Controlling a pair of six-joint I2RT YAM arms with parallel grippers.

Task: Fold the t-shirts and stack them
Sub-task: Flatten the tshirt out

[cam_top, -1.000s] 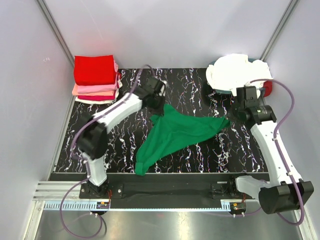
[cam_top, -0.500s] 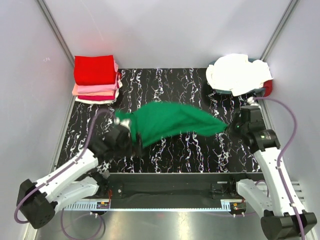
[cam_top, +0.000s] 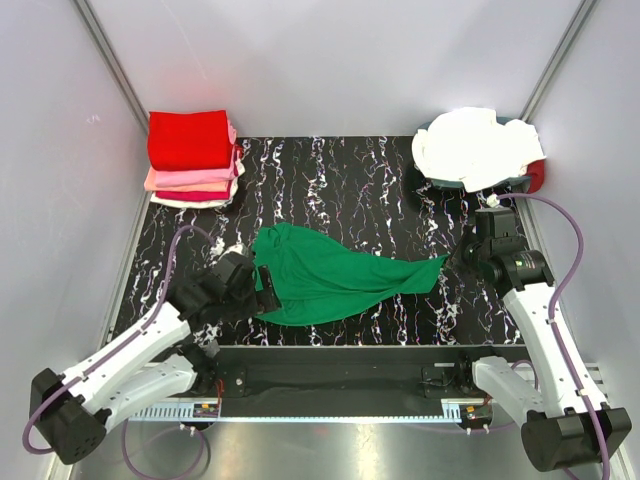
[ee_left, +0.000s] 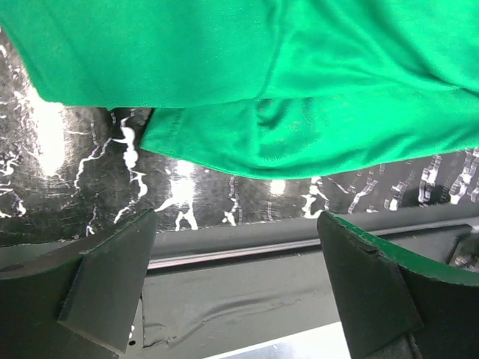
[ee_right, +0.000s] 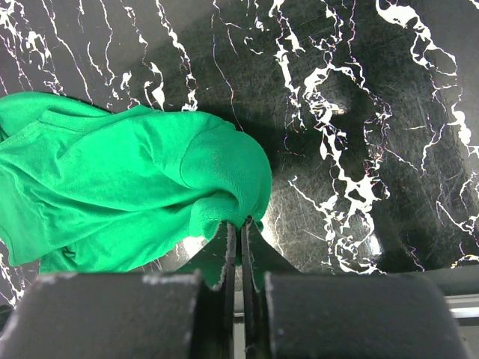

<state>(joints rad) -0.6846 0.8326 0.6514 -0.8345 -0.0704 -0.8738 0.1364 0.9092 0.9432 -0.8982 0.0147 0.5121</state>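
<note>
A bright green t-shirt point(cam_top: 320, 275) lies crumpled across the front middle of the black white-veined mat point(cam_top: 350, 180). My left gripper point(cam_top: 262, 278) stands open at the shirt's left edge. In the left wrist view the green cloth point(ee_left: 299, 75) lies beyond the left gripper point(ee_left: 236, 221), with nothing between the fingers. My right gripper point(cam_top: 452, 262) is shut on the shirt's right tip. The right wrist view shows the right gripper point(ee_right: 241, 224) pinching a fold of the green cloth point(ee_right: 112, 172). Folded red, pink and cream t-shirts point(cam_top: 192, 158) are stacked at the back left.
A heap of white cloth point(cam_top: 475, 145) fills a dark container at the back right, with something red point(cam_top: 538, 175) beside it. White walls close in both sides. The mat's front edge and a metal rail point(ee_left: 247, 250) lie just under the left gripper.
The left arm swept from the back middle to the near left, dragging the green shirt, then opened and let go. The shirt settled onto the mat. The right gripper kept its hold.
</note>
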